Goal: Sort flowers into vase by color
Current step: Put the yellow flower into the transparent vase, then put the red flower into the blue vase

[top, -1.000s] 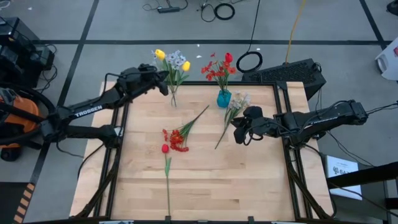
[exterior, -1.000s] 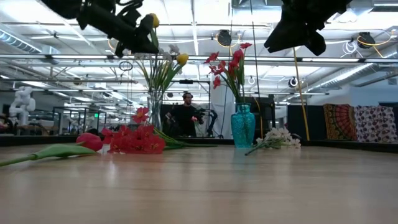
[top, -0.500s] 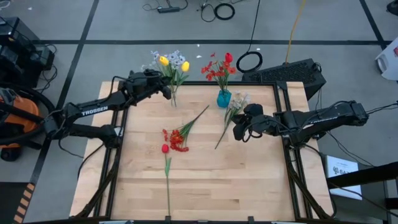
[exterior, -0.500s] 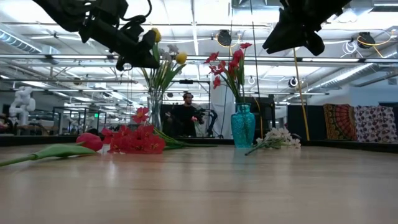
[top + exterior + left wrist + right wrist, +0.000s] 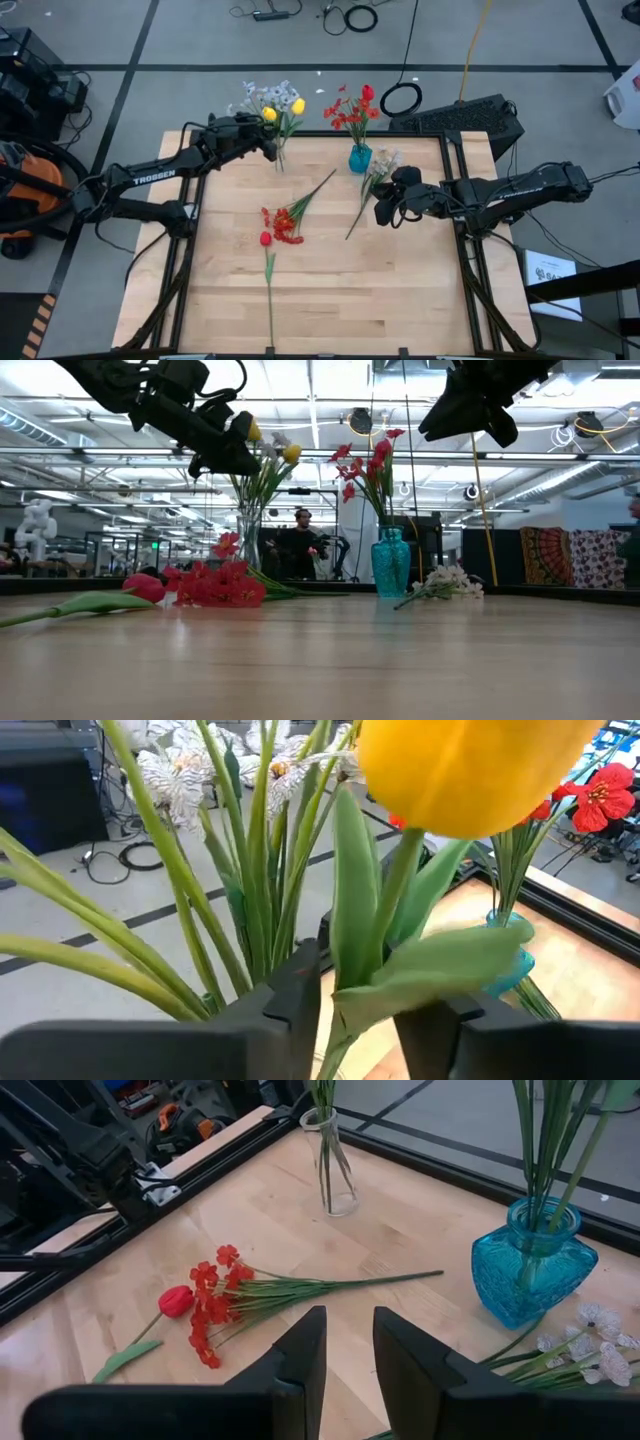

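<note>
**Fingers at the clear vase**

Fingers of my left gripper stand slightly apart around a yellow tulip, its stem and leaf in the gap between them; I cannot tell whether the pads press it. I hover just above the clear vase, where this tulip stands with another yellow one and pale white sprays.

My right gripper hangs with a narrow gap between its fingers, holding nothing (near the blue vase, which holds red flowers). A white spray lies on the table just beside that blue vase. Farther from the clear vase, toward the table's middle, lie a red spray and a red tulip.
</note>
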Controlling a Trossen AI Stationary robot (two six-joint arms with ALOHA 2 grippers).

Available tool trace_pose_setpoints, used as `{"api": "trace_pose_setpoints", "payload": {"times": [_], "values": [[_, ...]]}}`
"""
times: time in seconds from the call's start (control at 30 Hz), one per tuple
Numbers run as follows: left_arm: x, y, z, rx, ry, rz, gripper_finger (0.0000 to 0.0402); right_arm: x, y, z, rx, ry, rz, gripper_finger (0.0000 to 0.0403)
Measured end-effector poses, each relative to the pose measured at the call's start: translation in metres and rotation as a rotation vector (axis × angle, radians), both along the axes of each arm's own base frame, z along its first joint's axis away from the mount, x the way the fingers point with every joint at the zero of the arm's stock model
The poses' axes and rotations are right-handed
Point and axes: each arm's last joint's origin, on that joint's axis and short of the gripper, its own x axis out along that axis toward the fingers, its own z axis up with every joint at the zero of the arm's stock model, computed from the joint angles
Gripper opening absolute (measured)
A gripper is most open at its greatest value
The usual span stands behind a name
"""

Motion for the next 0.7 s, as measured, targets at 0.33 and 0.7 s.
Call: {"api": "trace_pose_setpoints", "payload": {"times": [0.33, 0.7], "values": [[-0.002, -0.011, 0.01, 0.026, -0.03, -0.018, 0.0131, 0.0, 0.0, 0.0, 0.002, -0.003, 0.0, 0.0077], [-0.02, -0.044, 0.024, 0.079, 0.066, 0.038, 0.0132, 0.0, 0.0, 0.0, -0.017, 0.01, 0.013, 0.0077]]}}
